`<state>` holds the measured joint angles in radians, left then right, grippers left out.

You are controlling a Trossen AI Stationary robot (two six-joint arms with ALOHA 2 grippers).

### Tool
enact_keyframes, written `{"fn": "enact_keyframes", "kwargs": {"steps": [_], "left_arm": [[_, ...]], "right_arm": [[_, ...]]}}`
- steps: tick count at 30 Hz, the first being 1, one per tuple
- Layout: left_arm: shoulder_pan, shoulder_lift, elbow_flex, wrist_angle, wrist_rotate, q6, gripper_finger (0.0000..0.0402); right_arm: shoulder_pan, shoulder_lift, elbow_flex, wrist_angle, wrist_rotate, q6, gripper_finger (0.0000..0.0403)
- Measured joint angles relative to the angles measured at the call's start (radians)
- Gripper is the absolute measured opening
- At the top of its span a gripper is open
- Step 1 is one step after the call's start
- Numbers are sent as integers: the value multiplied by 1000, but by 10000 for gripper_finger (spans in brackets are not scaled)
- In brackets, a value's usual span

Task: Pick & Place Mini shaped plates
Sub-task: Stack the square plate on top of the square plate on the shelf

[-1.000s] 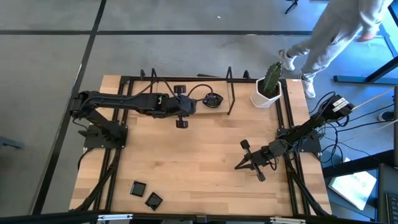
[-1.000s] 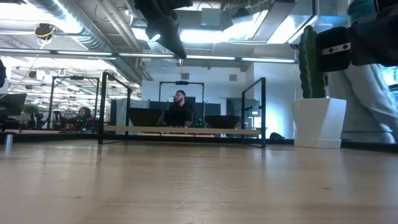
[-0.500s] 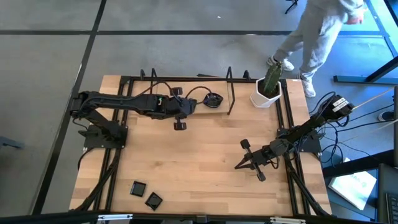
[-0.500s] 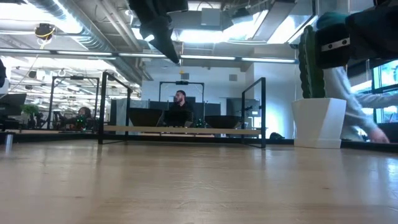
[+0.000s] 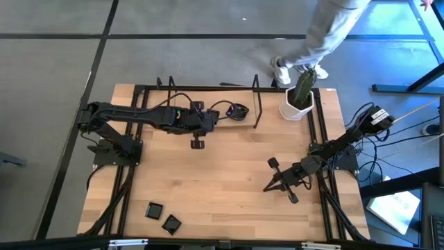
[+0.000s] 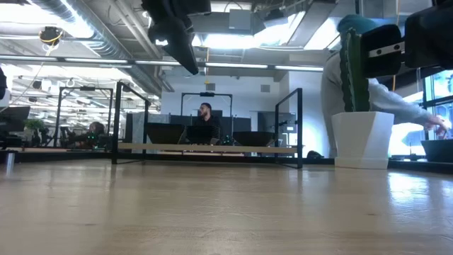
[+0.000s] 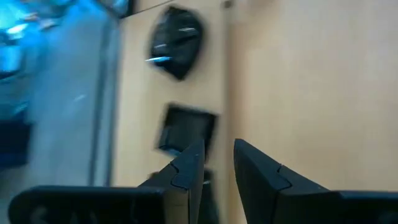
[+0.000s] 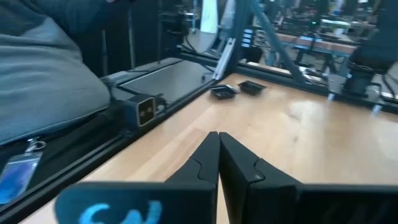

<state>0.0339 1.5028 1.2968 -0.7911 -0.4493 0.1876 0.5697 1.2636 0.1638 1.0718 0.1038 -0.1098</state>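
A rounded wavy-edged black plate (image 5: pixel 238 111) (image 7: pixel 177 40) lies near the table's far edge, and a square black plate (image 7: pixel 186 130) lies flat beside it. My left gripper (image 5: pixel 198 143) (image 7: pixel 217 158) hangs above the table short of both. It slants downward, its fingers are a little apart, and bare wood and something black show between them. Two more square plates (image 5: pixel 154 209) (image 5: pixel 171 223) rest at the near left; the right wrist view shows them as plates (image 8: pixel 225 91) (image 8: pixel 252 88). My right gripper (image 5: pixel 266 187) (image 8: pixel 217 140) waits shut and level, right of centre.
A white pot with a cactus (image 5: pixel 298 97) (image 6: pixel 364 134) stands at the far right corner. A person (image 5: pixel 316 38) walks on the floor just behind it. A black frame (image 5: pixel 258 104) runs along the far edge. Bare wood (image 5: pixel 222 180) spans the table's middle.
My left gripper has tipped further downward and drifted slightly toward the table's left and near edge, its finger gap unchanged. The person behind the far right corner has walked leftward past the cactus pot.
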Motion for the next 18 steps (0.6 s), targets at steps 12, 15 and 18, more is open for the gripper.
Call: {"fn": "enact_keyframes", "kwargs": {"steps": [12,15,18], "left_arm": [[0,0,0,1,209,10,83],[0,0,0,2,209,6,83],[1,0,0,2,205,5,81]], "right_arm": [[0,0,0,0,-10,4,10],[0,0,0,0,-10,1,10],[0,0,0,0,-10,3,10]]}}
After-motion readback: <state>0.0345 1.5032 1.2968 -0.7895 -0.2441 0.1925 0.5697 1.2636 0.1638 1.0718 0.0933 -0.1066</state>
